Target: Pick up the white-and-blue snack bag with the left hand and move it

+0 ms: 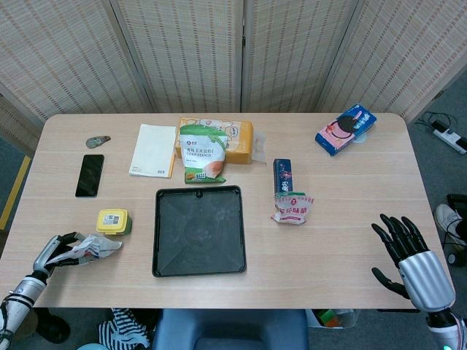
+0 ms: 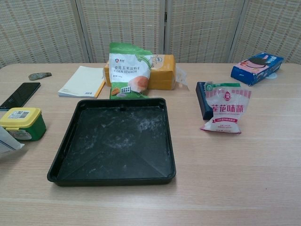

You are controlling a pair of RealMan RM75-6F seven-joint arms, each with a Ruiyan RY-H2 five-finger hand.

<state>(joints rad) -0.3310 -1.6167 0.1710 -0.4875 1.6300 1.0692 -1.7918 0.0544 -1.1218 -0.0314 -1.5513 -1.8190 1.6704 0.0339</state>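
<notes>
- Woven reed screens stand behind a pale wooden table (image 1: 350,219), seen from the head view above and the chest view at table height.
- At the table's near left corner, the left hand (image 1: 55,251) holds the white-and-blue snack bag (image 1: 93,246), its fingers wrapped around the bag's left end; the crumpled bag lies low over the tabletop, and whether it touches the wood cannot be told.
- In the chest view only a corner of that bag shows at the left edge, just in front of the yellow-lidded green tub (image 2: 21,123).
- That tub sits just beyond the bag and to the left of the black tray (image 1: 198,230), which lies in the middle of the table.
- Behind the tray a green corn starch bag (image 1: 201,153) leans against an orange package (image 1: 237,140), with a white notepad (image 1: 153,149) to their left.
- Further left lie a black phone (image 1: 89,175) and, beyond it, a small grey object (image 1: 97,141).
- Right of the tray a pink-and-white sachet (image 1: 292,208) overlaps the near end of a dark blue box (image 1: 282,175).
- A blue cookie pack (image 1: 346,129) rests near the far right corner.
- The right hand (image 1: 400,244) hovers off the table's near right edge, fingers spread and holding nothing.
</notes>
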